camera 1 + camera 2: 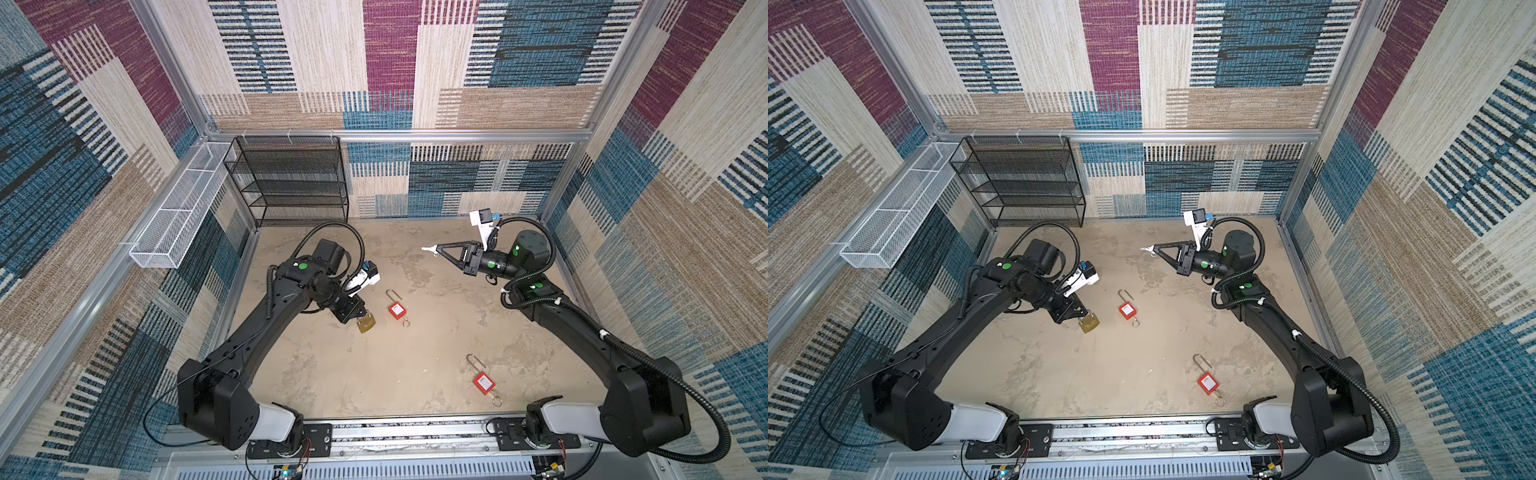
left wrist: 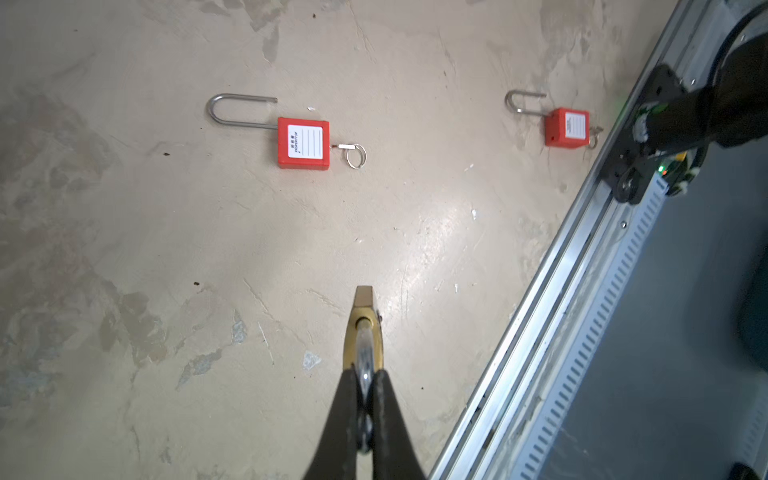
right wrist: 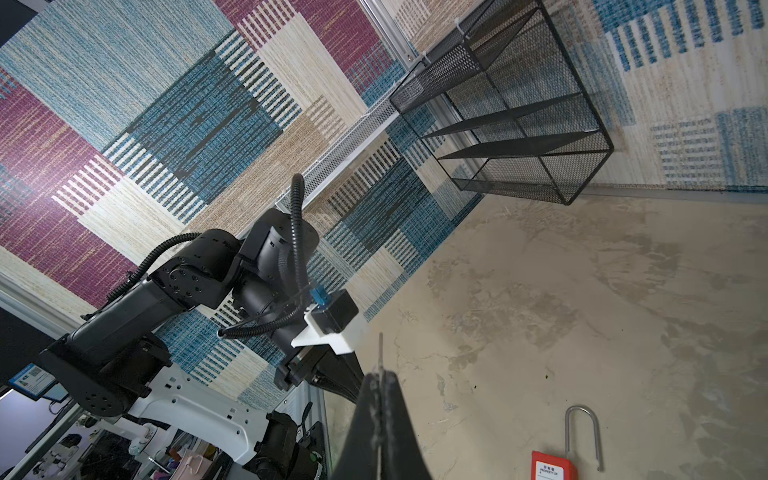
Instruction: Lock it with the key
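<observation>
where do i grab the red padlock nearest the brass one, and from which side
Probably best to pinch the red padlock body across its two plain sides, coming straight down from above. It lies flat, label up; its shackle juts from one end and the key from the other, so those ends are cluttered.

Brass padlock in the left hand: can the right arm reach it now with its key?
Probably yes. The left hand holds the brass padlock by its shackle, body exposed; the right hand, shut on the key, is raised over the table with only open space between them.
</observation>
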Robot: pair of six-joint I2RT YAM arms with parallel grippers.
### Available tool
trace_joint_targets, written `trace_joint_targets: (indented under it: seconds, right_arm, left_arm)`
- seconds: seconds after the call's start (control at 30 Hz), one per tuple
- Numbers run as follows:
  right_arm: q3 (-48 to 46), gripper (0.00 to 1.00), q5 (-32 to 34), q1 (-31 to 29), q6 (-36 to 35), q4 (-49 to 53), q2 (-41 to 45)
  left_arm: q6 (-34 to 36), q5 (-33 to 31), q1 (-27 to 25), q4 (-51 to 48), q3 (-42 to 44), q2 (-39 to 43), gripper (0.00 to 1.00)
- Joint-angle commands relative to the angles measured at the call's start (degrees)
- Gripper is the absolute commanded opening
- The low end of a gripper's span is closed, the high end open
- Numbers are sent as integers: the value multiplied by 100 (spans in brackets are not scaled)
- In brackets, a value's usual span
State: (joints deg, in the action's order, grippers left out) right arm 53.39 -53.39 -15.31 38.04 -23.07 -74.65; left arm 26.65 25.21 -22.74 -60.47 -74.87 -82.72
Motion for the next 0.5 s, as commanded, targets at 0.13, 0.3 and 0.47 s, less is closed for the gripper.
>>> trace_joint_targets:
  seconds: [0.13,0.3,0.47]
  right_arm:
    - [-163,0,-116,172,-34,20,210]
    - [-206,0,-199,222,-54,99,341]
    - [-331,0,-155,239,-166,259,477]
  left_arm:
    - [1483,187,-135,-233,-88,-603,0]
    - [2005,169,-167,-233,-239,-1203,0]
    - [2110,-105,-169,-218,-545,-1765,0]
